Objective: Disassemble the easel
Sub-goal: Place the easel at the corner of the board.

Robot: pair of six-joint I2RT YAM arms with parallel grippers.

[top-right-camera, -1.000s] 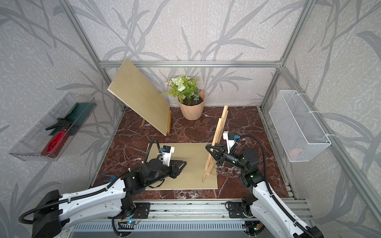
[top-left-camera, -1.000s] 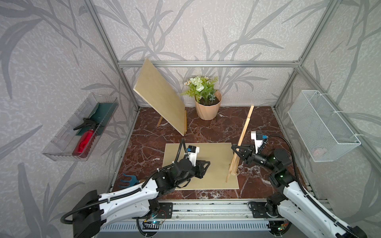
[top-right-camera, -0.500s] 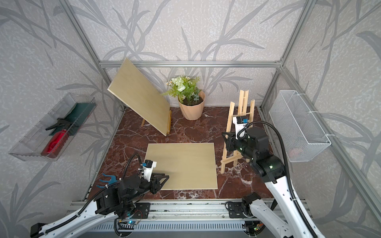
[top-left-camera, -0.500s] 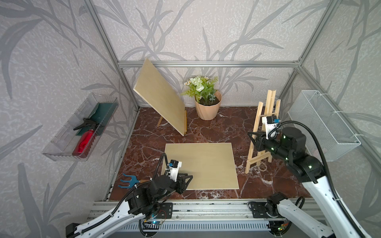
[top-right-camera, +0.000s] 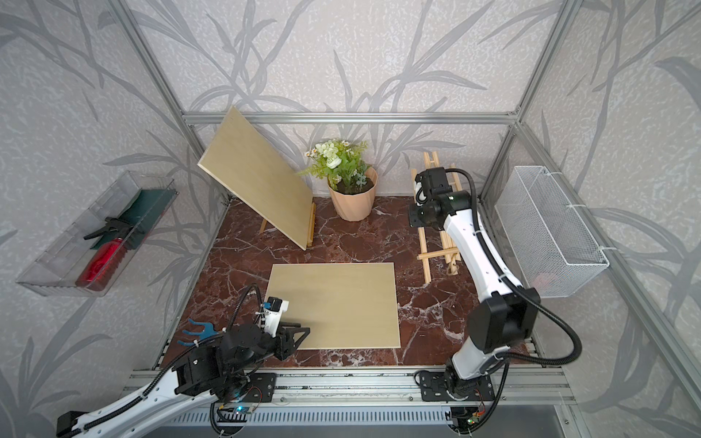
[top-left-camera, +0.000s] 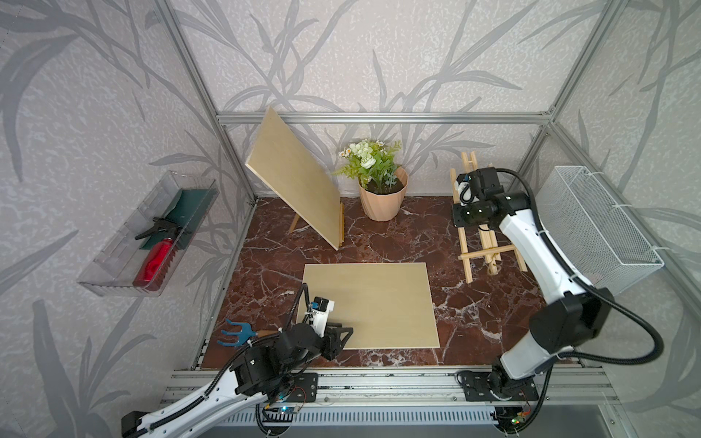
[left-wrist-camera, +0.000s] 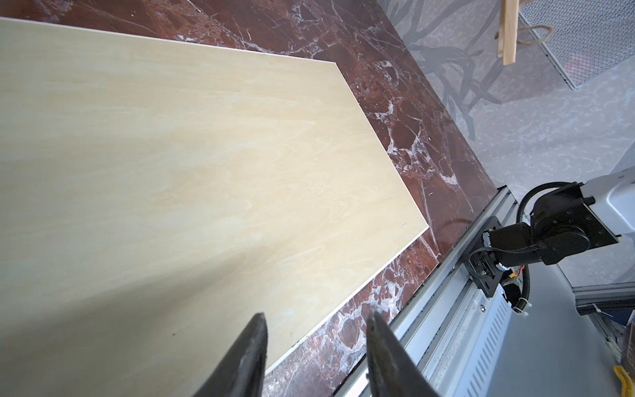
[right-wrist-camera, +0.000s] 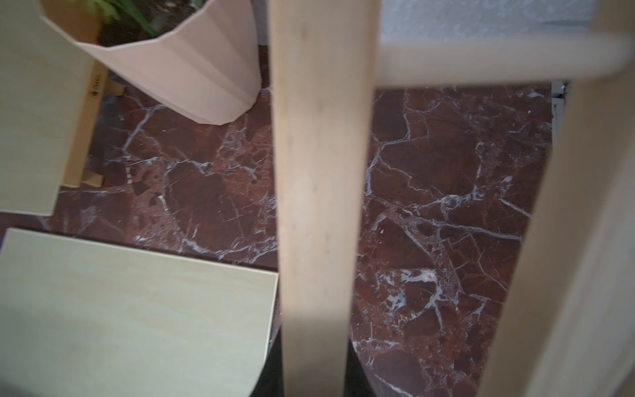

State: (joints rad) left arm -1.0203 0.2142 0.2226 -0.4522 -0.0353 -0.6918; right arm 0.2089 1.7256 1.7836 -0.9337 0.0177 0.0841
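Two grippers in play: right gripper (right-wrist-camera: 314,374) clamps the easel (right-wrist-camera: 319,172) by a wooden upright; left gripper (left-wrist-camera: 316,319) hangs spread and empty above the board (left-wrist-camera: 171,154).

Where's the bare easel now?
The easel is at the floor's far right in both top views, between the flower pot and wire basket, held by the right gripper.

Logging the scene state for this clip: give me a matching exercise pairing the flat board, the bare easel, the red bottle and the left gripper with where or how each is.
Things:
1. flat board
2. bare easel
3. red bottle
4. left gripper

States:
A. in the clear wall tray
B. open, empty
C. lying on the marble table
D. clamped in the right gripper

Pairs: 1-C; 2-D; 3-A; 4-B.
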